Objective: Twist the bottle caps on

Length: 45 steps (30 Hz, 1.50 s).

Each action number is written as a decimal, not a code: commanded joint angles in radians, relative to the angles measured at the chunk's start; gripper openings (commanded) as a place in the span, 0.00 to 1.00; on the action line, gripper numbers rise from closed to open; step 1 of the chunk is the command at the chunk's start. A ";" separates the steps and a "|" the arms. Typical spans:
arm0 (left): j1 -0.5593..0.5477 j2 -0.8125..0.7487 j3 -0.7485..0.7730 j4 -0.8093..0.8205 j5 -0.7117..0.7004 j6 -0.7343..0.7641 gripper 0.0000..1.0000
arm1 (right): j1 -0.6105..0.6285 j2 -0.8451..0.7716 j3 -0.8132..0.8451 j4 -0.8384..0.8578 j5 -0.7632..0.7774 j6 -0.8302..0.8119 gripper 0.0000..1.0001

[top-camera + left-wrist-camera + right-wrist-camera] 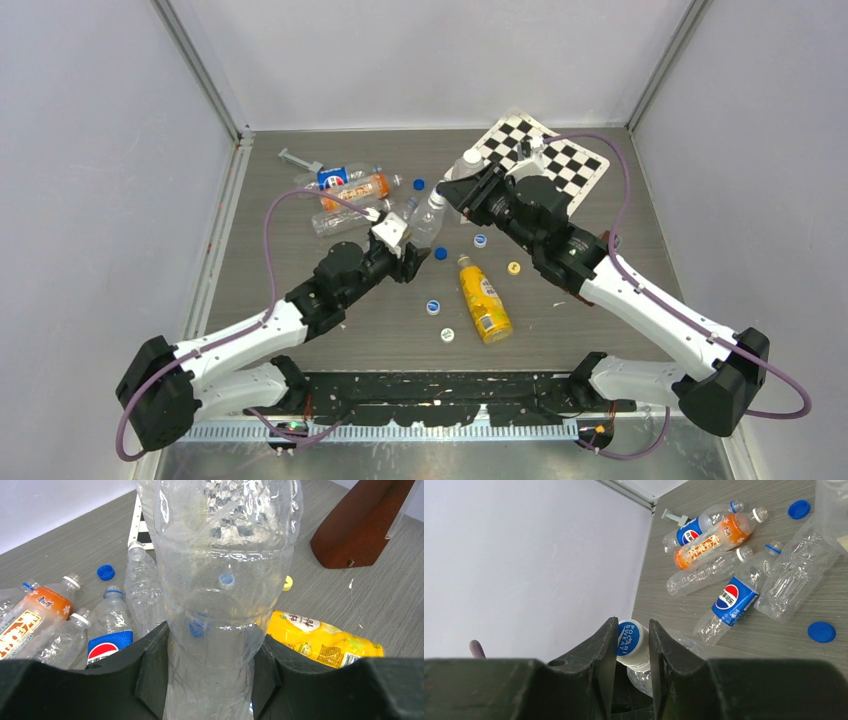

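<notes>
My left gripper (210, 680) is shut on the body of a clear bottle (220, 580), which it holds tilted above the table. In the top view this bottle (428, 222) runs up and to the right from the left gripper (408, 256). A white bottle cap with a blue top (631, 642) sits on the bottle's neck. My right gripper (629, 647) is shut on that cap, one finger on each side. From above, the right gripper (462, 193) meets the bottle's neck end.
Loose blue caps (418, 184) (480, 240) (433, 307), a white cap (447, 335) and a yellow cap (514, 268) lie about. A yellow bottle (483, 300) lies at centre. Pepsi (345, 175), orange-labelled (357, 188) and clear bottles (340, 219) lie at the back left. A checkerboard (560, 155) lies at the back right.
</notes>
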 commanded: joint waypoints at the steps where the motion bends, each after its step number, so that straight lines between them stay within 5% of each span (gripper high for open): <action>1: -0.016 -0.013 0.036 0.227 -0.015 0.009 0.00 | 0.046 0.005 -0.014 -0.068 -0.039 0.033 0.19; 4: -0.016 -0.020 0.004 0.197 -0.022 -0.015 0.00 | 0.047 -0.023 -0.010 -0.078 -0.024 0.014 0.48; 8: -0.015 -0.033 -0.051 0.197 -0.061 -0.070 0.00 | 0.047 -0.071 -0.002 -0.111 0.003 -0.034 0.73; 17: -0.015 -0.043 -0.128 0.238 0.024 -0.122 0.00 | 0.045 -0.208 0.039 -0.211 0.006 -0.296 0.99; 29: -0.015 0.015 -0.138 0.446 0.319 -0.191 0.00 | -0.018 -0.126 0.167 -0.276 -0.288 -0.517 1.00; 45: -0.015 -0.005 -0.101 0.417 0.380 -0.251 0.00 | -0.111 -0.091 0.153 -0.136 -0.549 -0.524 1.00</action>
